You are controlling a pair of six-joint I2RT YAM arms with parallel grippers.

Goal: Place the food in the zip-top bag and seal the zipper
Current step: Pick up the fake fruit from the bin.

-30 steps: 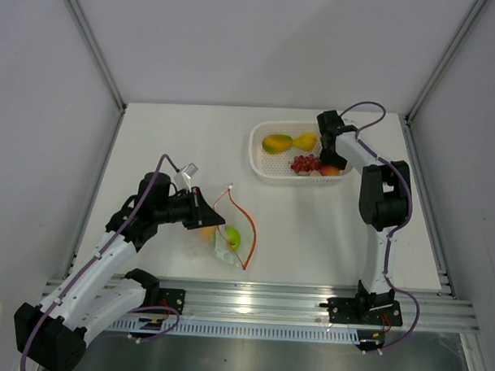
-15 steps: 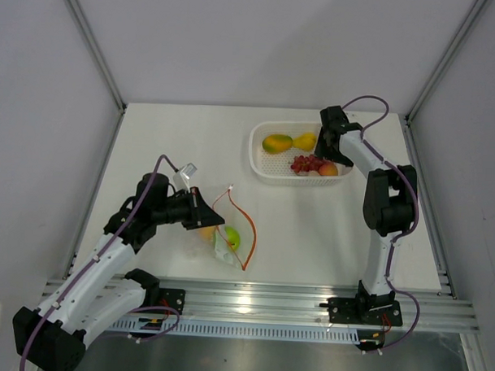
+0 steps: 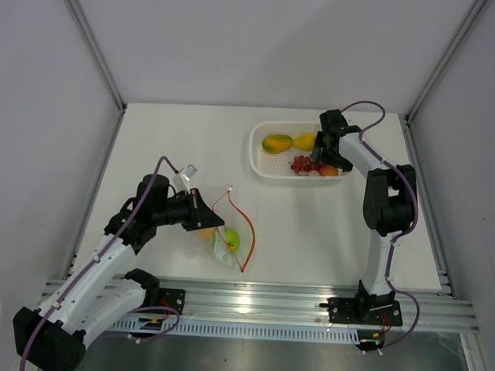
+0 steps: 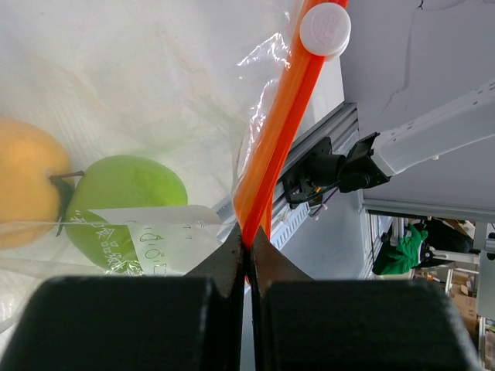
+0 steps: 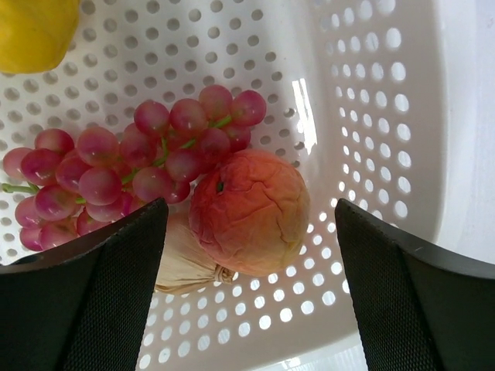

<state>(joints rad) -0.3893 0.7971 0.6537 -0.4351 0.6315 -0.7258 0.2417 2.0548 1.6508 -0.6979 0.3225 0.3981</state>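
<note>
White arm links (image 3: 90, 274), black joints (image 3: 385, 207) — purple cables (image 3: 364, 103).

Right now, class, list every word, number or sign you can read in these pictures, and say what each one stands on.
White label over the green apple in the zip-top bag: two lines of small print, too blurred to read.
White round tab at the end of the zipper: faint raised marks, unreadable.
Basket and the fruit in it: no text.

A robotics lab is showing here: grey panels (image 3: 261, 39) on metal posts (image 3: 91, 46) are enclosing a white worktop (image 3: 176, 142), an aluminium rail (image 3: 260, 298) running along its near edge.
</note>
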